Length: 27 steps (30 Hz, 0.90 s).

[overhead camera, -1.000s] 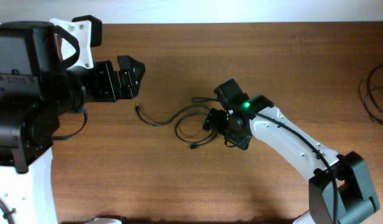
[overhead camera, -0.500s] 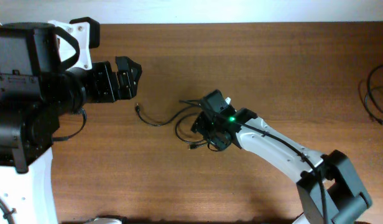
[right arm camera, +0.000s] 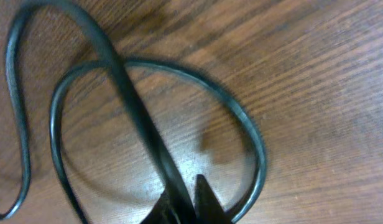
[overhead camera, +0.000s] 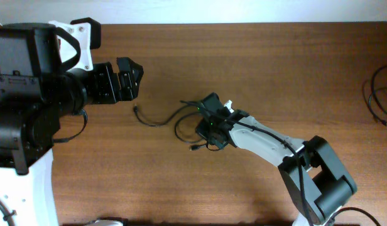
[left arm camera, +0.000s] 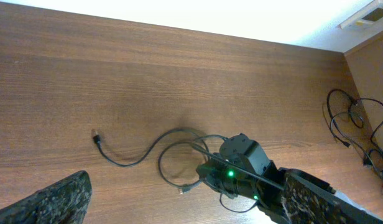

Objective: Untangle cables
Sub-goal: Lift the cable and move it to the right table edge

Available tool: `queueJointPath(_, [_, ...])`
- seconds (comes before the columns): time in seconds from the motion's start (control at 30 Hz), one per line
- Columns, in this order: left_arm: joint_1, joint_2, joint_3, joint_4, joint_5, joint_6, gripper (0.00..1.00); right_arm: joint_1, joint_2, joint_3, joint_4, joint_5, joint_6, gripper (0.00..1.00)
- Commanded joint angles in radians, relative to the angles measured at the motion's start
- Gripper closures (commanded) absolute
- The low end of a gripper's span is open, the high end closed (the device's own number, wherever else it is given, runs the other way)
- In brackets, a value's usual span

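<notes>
Black cables [right arm camera: 126, 93] just pinched at tangle's right edge by right gripper [right arm camera: 190, 200], clenched from wide. Grasp made; pull-apart likely next. Left gripper [overhead camera: 129, 76] released, up-left of tangle.

Counting as I go: one table [overhead camera: 294, 56]. Two arms of mine over it, so two grippers: left gripper [overhead camera: 134, 76], right gripper [overhead camera: 205, 123]. Mid-table, one cable [overhead camera: 161, 120] as far as I can make out, and two plug ends on it: first plug [overhead camera: 137, 110], second plug [overhead camera: 193, 149]. At the right edge, one bunch [overhead camera: 377, 100] of more cords. How many strands are in there, I can't tell.
</notes>
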Motion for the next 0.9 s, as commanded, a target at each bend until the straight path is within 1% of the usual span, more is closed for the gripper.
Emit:
queueJointPath(0.0, [0.005,-0.023,0.016,-0.001,-0.014,0.019,0.01,-0.004,0.004,-0.001,0.082,0.021,-0.014,0.96])
queueJointPath(0.07, [0.005,-0.023,0.016,-0.003,-0.014,0.019,0.01,-0.028,0.002,0.010,0.118,0.008,-0.024,0.96])
queueJointPath(0.1, [0.005,-0.024,0.016,-0.006,-0.014,0.019,0.01,-0.058,-0.002,0.023,0.146,-0.017,-0.058,0.96])
queueJointPath(0.17, [0.005,-0.026,0.016,-0.009,-0.014,0.019,0.01,-0.131,-0.013,0.059,0.202,-0.107,-0.175,0.96])
queueJointPath(0.2, [0.005,-0.026,0.016,-0.008,-0.014,0.020,0.01,-0.172,-0.017,0.081,0.221,-0.162,-0.255,0.96])
queueJointPath(0.27, [0.005,-0.027,0.016,-0.009,-0.028,0.020,0.01,-0.248,-0.025,0.119,0.222,-0.261,-0.339,0.96])
queueJointPath(0.37, [0.005,-0.034,0.016,-0.006,-0.078,0.019,0.01,-0.394,-0.029,0.200,0.221,-0.469,-0.466,0.96])
queueJointPath(0.43, [0.005,-0.034,0.016,-0.001,-0.078,0.019,0.01,-0.479,-0.029,0.249,0.221,-0.557,-0.491,0.96])
queueJointPath(0.53, [0.005,-0.034,0.016,0.010,-0.078,0.019,0.01,-0.604,-0.029,0.315,0.221,-0.632,-0.491,0.96])
queueJointPath(0.67, [0.005,-0.034,0.016,0.014,-0.093,0.019,0.01,-0.784,-0.029,0.396,0.221,-0.688,-0.567,0.96])
queueJointPath(0.8, [0.004,-0.034,0.016,0.027,-0.092,0.019,0.01,-0.990,-0.029,0.432,0.224,-0.704,-0.578,0.96])
queueJointPath(0.87, [0.005,-0.034,0.016,0.029,-0.092,0.019,0.01,-1.098,-0.029,0.438,0.249,-0.748,-0.653,0.96])
